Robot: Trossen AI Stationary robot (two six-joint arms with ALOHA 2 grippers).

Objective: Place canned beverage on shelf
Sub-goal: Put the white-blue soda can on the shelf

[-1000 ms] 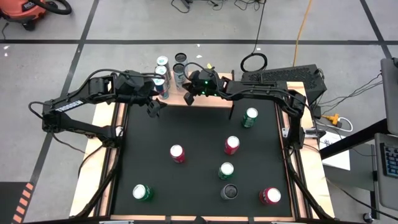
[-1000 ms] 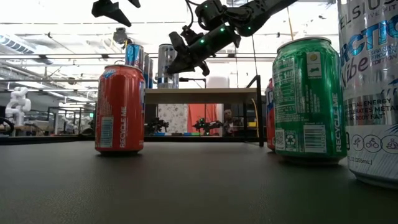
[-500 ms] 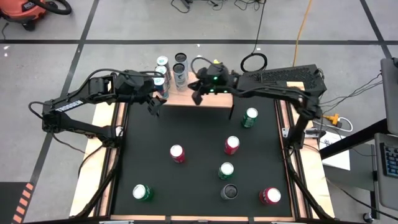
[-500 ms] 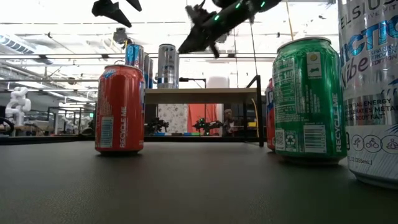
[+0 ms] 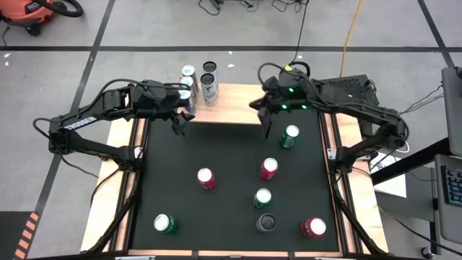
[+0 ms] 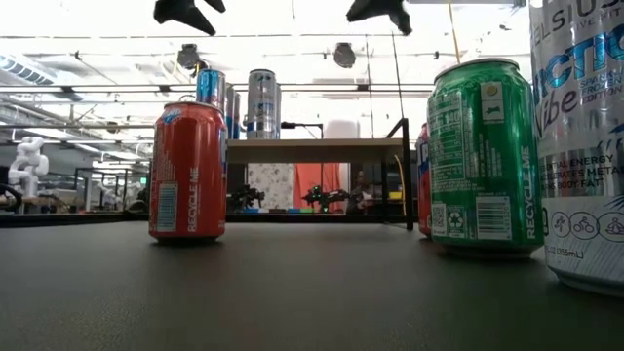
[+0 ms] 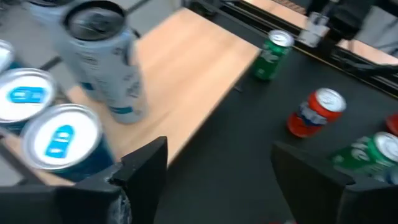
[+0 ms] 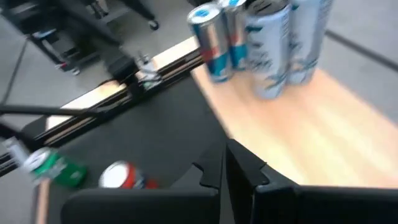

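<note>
**Our Count: Cans, Shelf, Arms**

We count seven cans standing on the black tabletop in the high view. Three are red: one at centre, one right of centre and one at lower right. Three are green: one at upper right, one at lower centre and one at lower left. One is a dark can at lower right.

We see one wooden shelf at top centre. On its left end we make out five can tops; the arm may hide more.

We count two arms, each with one gripper: the left gripper and the right gripper.
</note>
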